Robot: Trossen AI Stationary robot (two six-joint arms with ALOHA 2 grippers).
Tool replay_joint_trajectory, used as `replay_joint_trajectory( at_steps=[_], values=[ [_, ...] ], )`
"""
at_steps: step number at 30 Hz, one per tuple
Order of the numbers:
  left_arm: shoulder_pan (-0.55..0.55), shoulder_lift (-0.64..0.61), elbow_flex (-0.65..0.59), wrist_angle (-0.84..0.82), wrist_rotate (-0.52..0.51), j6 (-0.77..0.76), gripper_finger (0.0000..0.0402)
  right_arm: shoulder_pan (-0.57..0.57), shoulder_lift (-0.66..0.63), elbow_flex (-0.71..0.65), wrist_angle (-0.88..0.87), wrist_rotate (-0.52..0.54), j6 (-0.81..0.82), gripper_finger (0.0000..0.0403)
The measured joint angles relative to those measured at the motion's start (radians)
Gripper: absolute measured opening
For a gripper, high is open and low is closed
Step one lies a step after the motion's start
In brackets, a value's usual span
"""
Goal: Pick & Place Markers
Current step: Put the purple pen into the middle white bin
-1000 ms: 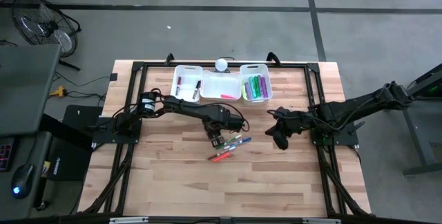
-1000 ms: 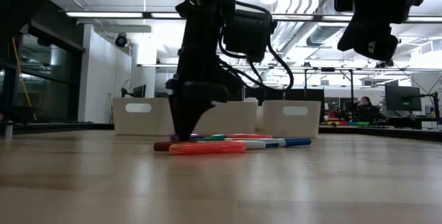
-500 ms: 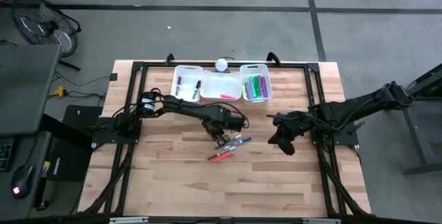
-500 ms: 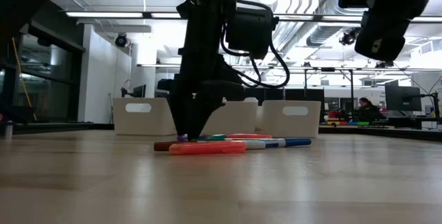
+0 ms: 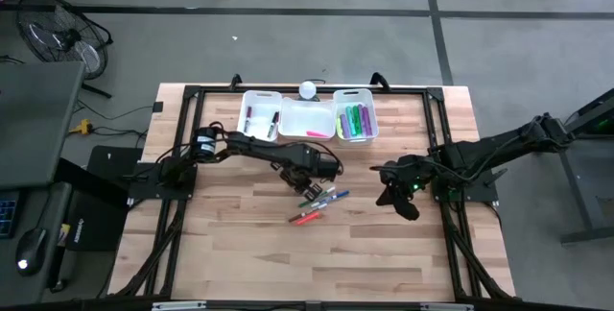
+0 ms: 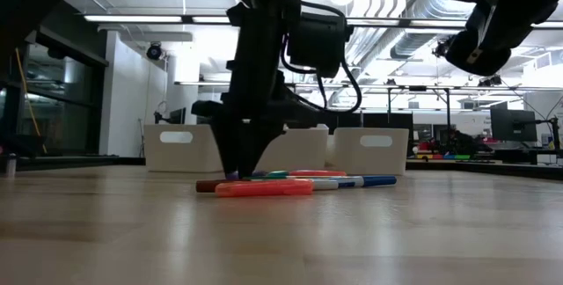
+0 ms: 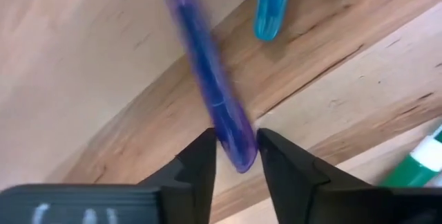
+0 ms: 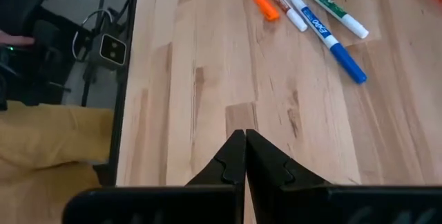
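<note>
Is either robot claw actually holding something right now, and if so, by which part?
The left claw is pinching a purple marker by one end. The right claw is shut on nothing, hanging above the table.

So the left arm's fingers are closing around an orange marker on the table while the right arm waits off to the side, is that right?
Not quite. In the left wrist view the left gripper has its fingers around a purple marker, not an orange one. The right gripper does wait to the side.

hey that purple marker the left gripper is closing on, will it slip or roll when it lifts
The purple marker looks smooth and round, so it could roll if nudged. The left gripper pinches only its tip, so it may pivot or slip. It looks stiff and probably light.
</note>
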Motion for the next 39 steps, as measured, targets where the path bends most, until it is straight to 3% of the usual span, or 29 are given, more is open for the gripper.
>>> replay_joint_trajectory(
  at_steps=[9, 23, 31, 39],
  values=[
    [0.013, -0.002, 0.000, 0.009, 0.065, 0.027, 0.0034, 0.000, 0.000, 0.000, 0.000, 0.017, -0.001, 0.0000],
    [0.011, -0.006, 0.010, -0.039, 0.037, 0.181, 0.0027, 0.000, 0.000, 0.000, 0.001, 0.155, 0.007, 0.0000],
    [0.025, -0.004, 0.141, -0.156, -0.013, 0.274, 0.0028, 0.000, 0.000, 0.000, 0.001, 0.204, 0.007, 0.0000],
    [0.092, -0.006, 0.352, -0.285, -0.076, 0.392, 0.0028, 0.000, 0.000, 0.000, 0.002, 0.230, 0.008, 0.0000]
  ],
)
